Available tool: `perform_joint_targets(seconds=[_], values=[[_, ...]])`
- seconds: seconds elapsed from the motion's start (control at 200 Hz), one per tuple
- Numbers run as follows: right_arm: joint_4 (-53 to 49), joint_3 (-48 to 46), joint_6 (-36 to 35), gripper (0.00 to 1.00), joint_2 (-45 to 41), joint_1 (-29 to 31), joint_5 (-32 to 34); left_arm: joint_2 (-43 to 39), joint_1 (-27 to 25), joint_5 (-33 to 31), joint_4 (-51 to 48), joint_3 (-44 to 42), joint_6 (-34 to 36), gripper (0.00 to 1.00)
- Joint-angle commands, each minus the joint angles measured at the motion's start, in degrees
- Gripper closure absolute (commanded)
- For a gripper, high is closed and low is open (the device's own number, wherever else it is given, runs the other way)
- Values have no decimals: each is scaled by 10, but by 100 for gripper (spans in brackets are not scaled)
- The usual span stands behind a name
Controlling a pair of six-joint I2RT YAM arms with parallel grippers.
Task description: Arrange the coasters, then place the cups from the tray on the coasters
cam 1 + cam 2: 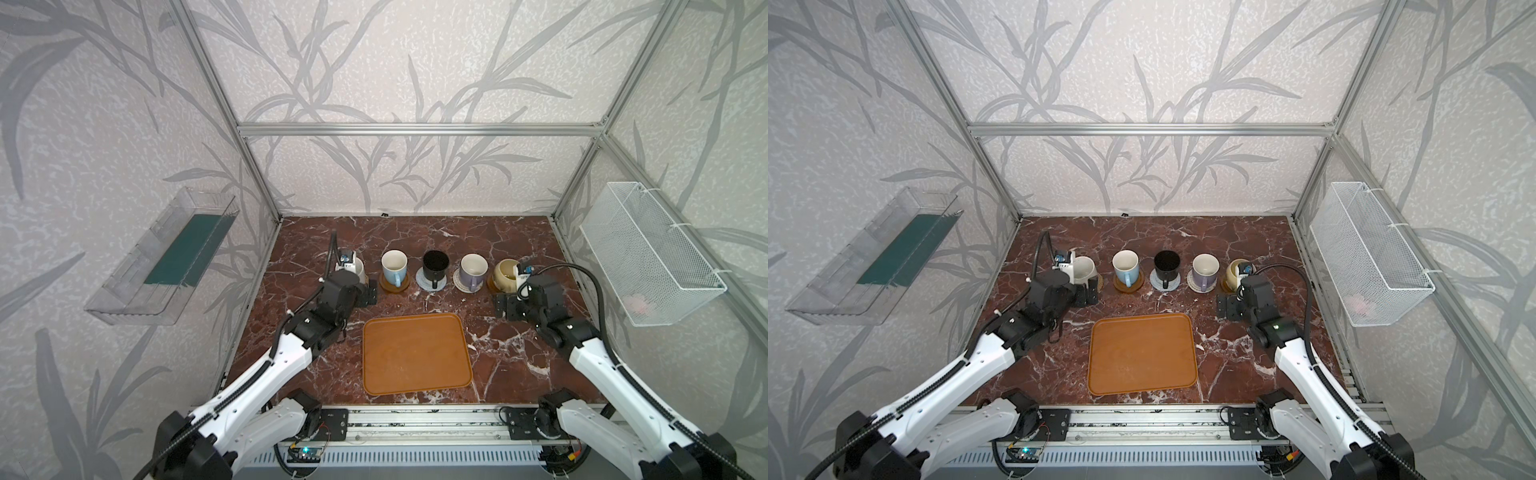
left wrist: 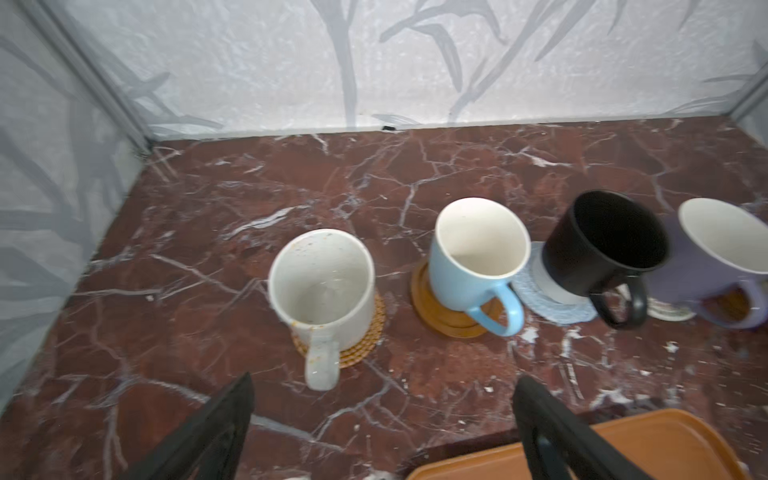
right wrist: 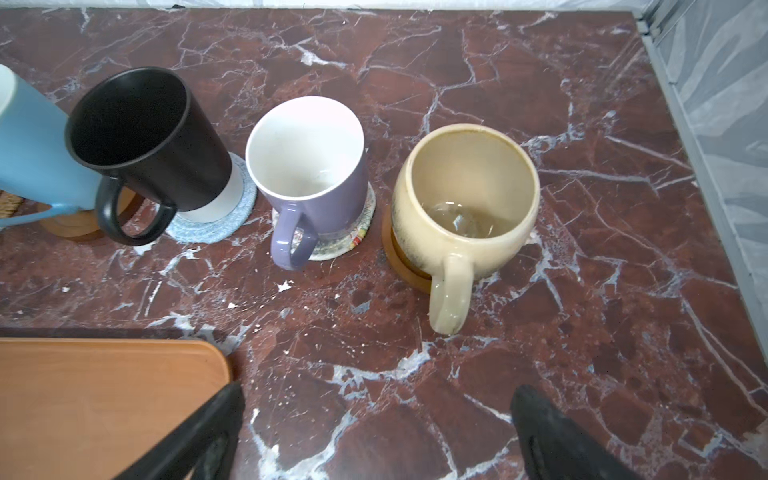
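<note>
Left pincer gapes empty, white cup just at its 12 o'clock; right pincer released too, cream cup at 12. All five cups sit on coasters; tray lies at 6 o'clock on table.

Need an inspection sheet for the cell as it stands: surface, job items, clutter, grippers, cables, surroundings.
Surface: red-brown marble tabletop, white flecks scattered in front of the mugs.
Job's things: five mugs in a row, each on a coaster: white mug on rattan coaster, light blue mug on brown coaster, black mug on grey-blue coaster, lavender mug on pale woven coaster, cream mug on second brown coaster. The tray is empty.
Clutter: nothing seen beyond the flecks.
Grippers: left gripper open, empty; right gripper open, empty.
Cables: left conduit and right conduit loop up off the wrists.
Surroundings: clear bin on the left wall; wire basket on the right wall, something pale pink inside, unidentifiable.
</note>
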Motion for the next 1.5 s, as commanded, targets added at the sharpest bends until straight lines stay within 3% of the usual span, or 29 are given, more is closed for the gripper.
perform_joint_targets(seconds=[0.0,0.205,0.28,0.405,0.495,1.265,1.365,1.495], values=[[112,-40,-22,1,-19,-1,58,-34,13,-96,75,-35,43,1],[181,-72,-55,1,21,-9,121,-44,21,-163,227,-158,100,1],[226,-91,-58,1,38,-22,116,-35,25,-182,284,-192,130,1],[313,-123,-38,1,65,-56,88,-31,40,-160,366,-236,190,1],[348,-123,-37,1,98,-75,72,-22,60,-173,385,-244,191,1],[525,-130,-91,1,221,-88,62,122,245,10,549,-280,137,1],[547,-126,-84,1,240,-93,61,162,278,63,578,-267,127,1],[559,-109,-84,1,271,-102,58,221,296,75,632,-247,119,1]])
